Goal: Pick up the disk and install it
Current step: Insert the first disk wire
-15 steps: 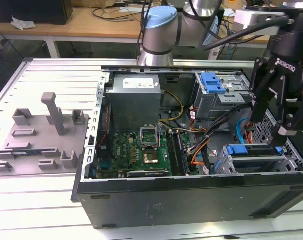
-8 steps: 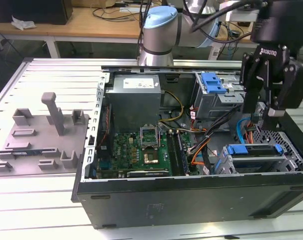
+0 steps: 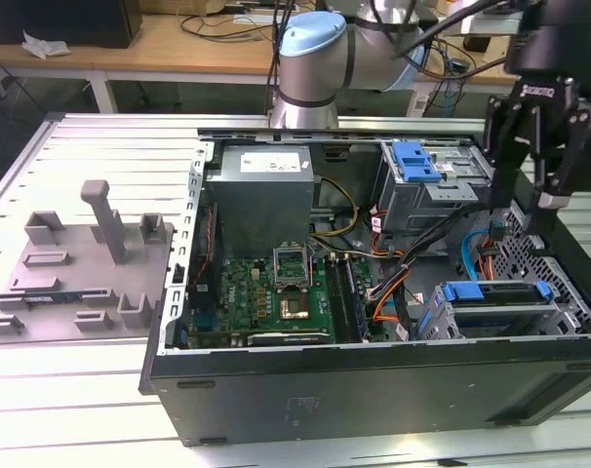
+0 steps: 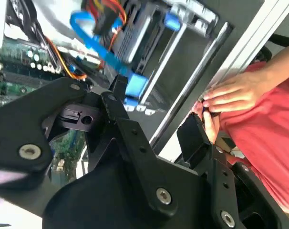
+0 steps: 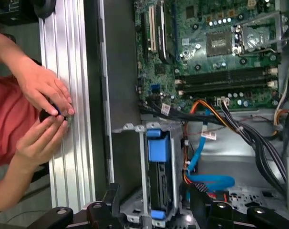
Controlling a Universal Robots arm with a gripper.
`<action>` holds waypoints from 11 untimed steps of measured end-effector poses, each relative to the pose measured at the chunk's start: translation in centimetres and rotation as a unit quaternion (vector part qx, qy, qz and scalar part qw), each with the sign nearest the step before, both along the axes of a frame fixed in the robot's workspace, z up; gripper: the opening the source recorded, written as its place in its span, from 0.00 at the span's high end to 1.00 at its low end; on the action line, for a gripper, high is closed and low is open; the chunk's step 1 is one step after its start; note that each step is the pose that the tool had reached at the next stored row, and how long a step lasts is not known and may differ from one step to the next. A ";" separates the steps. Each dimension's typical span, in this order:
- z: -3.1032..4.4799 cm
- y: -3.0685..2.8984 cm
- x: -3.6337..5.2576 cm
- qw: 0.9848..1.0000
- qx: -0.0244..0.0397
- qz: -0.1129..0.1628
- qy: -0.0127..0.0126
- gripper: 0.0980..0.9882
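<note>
The disk [image 3: 495, 293], silver in a blue carrier bracket, sits on edge in the drive bay at the case's corner, on the exterior view's right. In the first wrist view the disk [image 5: 159, 157] stands in its bay directly between my two black fingers. My gripper [image 3: 523, 180] hangs above that bay, open and holding nothing. In the first wrist view the gripper [image 5: 154, 193] straddles the bay with its fingers apart. The second wrist view shows the gripper [image 4: 151, 112] open over the blurred blue bracket [image 4: 135, 87].
The open computer case [image 3: 374, 375] holds a grey power-supply box [image 3: 261, 195], a green motherboard [image 3: 266, 292], a drive cage with a blue latch [image 3: 415, 161], and orange and blue cables [image 3: 481, 249]. A grey fixture [image 3: 81, 253] lies to the left. A person's hands [image 5: 44, 109] rest on the table rail.
</note>
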State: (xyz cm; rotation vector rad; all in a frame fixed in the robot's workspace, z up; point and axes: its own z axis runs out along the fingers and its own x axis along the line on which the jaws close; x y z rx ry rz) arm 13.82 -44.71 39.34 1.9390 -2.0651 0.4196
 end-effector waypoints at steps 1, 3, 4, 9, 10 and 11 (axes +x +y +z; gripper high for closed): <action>-0.02 0.24 0.58 1.000 0.000 0.000 0.000 0.33; -0.06 0.85 1.39 1.000 0.000 0.000 0.000 0.33; -0.08 1.30 1.64 1.000 0.000 0.000 0.000 0.33; -0.38 4.03 2.86 1.000 -0.001 0.000 0.000 0.57; -0.49 4.16 2.93 1.000 -0.002 0.000 0.000 0.57; -0.71 4.28 2.95 1.000 -0.002 0.000 0.000 0.57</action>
